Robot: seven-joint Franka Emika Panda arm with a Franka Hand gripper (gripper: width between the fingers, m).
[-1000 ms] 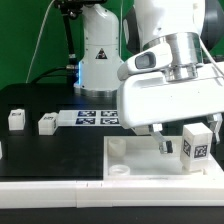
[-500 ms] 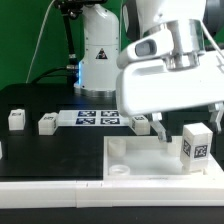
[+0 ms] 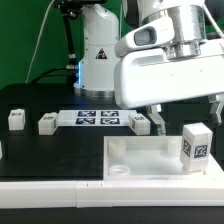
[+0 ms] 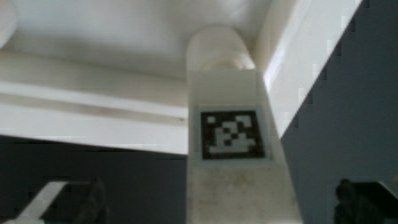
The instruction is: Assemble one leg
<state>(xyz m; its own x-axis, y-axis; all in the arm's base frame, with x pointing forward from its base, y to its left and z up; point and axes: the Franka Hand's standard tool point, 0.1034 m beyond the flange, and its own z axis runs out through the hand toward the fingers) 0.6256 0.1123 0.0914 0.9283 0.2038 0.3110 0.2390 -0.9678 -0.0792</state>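
Overhead, hand (image 3: 186,112) pointing down, jaws apart, above upright leg (image 3: 196,147)

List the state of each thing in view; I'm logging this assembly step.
pincer: open, empty, hanging above the leg.
leg: upright on the white panel, not gripped.
white panel: lying flat on the table.
loose block: resting on the table, untouched.
second loose block: resting on the table, untouched.
marker board: flat on the table.
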